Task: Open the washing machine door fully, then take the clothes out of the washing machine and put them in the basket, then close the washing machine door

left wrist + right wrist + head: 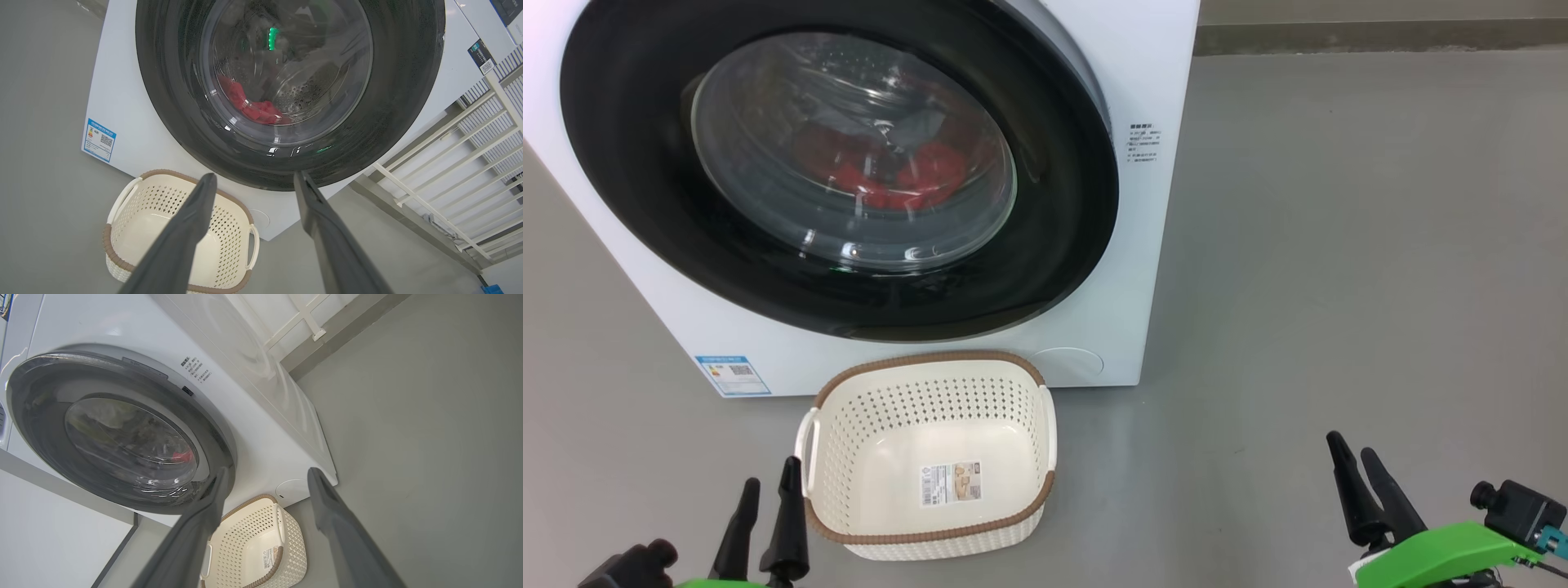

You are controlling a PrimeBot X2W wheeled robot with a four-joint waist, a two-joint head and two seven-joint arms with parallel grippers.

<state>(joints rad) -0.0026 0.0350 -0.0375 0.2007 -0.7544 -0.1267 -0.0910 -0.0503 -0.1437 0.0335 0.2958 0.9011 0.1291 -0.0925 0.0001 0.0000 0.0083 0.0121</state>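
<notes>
**Door (621,163) shut; left tool (771,474) and right tool (1349,443) both open, empty.**
Head view: the door faces you, flush on the washing machine (1143,245), with the clothes (907,180) behind it. The basket (931,357) just below runs left-right and may foul the door's swing. Left wrist view: your left tool (254,174) could slip off the glossy door. Right wrist view: the right tool (267,469) hangs clear.

Washing machine door (1054,245): glossy black rim, clear glass. Basket (1013,392): perforated cream plastic, woven-look brown rim. Clothes (907,184): red cloth.
</notes>
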